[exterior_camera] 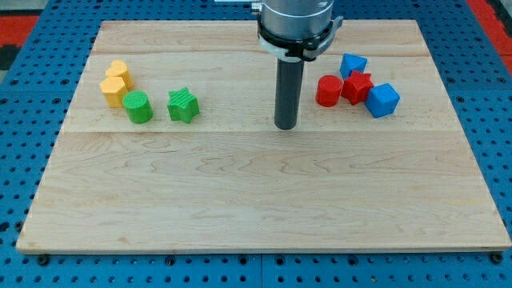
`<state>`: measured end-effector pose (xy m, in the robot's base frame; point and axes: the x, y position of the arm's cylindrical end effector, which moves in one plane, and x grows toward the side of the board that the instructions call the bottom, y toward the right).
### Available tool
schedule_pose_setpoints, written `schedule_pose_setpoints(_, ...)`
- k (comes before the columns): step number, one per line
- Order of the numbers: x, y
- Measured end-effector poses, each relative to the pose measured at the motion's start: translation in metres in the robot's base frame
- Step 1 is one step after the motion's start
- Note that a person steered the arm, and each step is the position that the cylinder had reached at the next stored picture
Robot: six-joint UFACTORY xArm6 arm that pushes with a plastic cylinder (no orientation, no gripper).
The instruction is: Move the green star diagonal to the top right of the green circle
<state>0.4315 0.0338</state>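
Toward the view's left, the green star (183,105) is seen just right of the green circle (138,107), level with it and not yet up-right, while my tip (286,126), bare and holding nothing, is parked well apart, so the push is judged undone.

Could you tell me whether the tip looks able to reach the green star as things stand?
Probably yes: my tip stands to the view's right of the green star, with only bare board between them.

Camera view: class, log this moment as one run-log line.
tip: mid-board, touching nothing | green star: the view's left of tip, just right of green circle | move: not yet done
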Motion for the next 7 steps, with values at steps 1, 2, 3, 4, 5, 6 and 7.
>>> schedule_pose_setpoints(1,0.0,-0.013)
schedule_pose_setpoints(2,0.007,-0.054)
schedule_pose_setpoints(3,-0.001,-0.12)
schedule_pose_setpoints(4,-0.006,-0.144)
schedule_pose_setpoints(5,-0.024,-0.14)
schedule_pose_setpoints(6,-0.025,-0.135)
schedule_pose_setpoints(7,0.007,-0.16)
